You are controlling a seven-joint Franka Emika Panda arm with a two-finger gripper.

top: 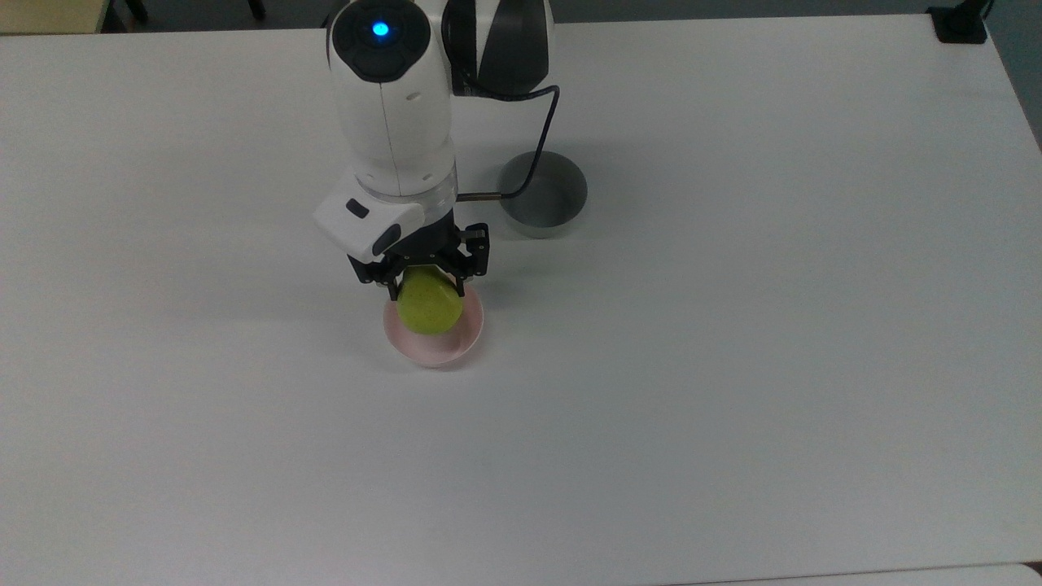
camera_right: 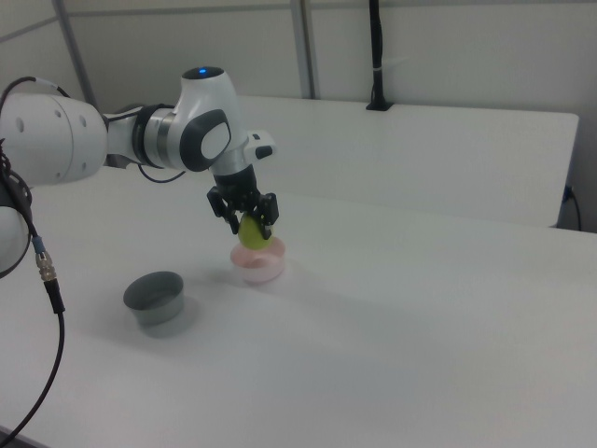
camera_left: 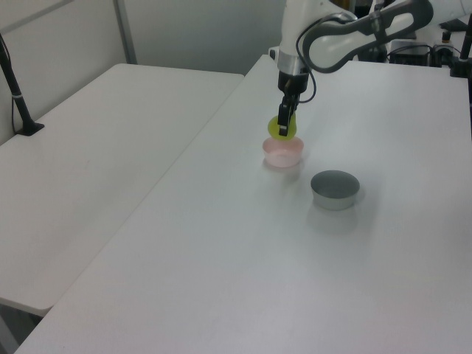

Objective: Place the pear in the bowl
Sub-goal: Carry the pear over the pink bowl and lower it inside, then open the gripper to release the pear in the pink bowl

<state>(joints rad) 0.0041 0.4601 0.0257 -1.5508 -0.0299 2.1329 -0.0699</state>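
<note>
The pear [top: 430, 309] was held between the two fingers of the hand [top: 426, 286], which was closed on the fruit's upper part so that the broad end hung downward. This grip left the underside free, presumably so the fruit could be lowered into a container without the fingers meeting its rim. The pear was suspended directly over the pale pink bowl [top: 440, 348], apparently just above its rim and not yet resting inside it; release was judged to be the step remaining.

The grey bowl [top: 553, 203] stood apart on the white worktop [top: 733, 366], to the top view's right of the hand and nearer that view's upper edge, and played no part in the placement.

In the top view, the pear's alignment with the pink bowl's opening was shown: the fruit covered most of the bowl's far half, with the near rim exposed. Height could not be read there. In the right view, the pear [camera_right: 252, 233] was seen above the bowl [camera_right: 257, 266], with its lower end near the rim. In the left view, the pear [camera_left: 282, 128] appeared at the far edge of the bowl [camera_left: 283, 153].
</note>
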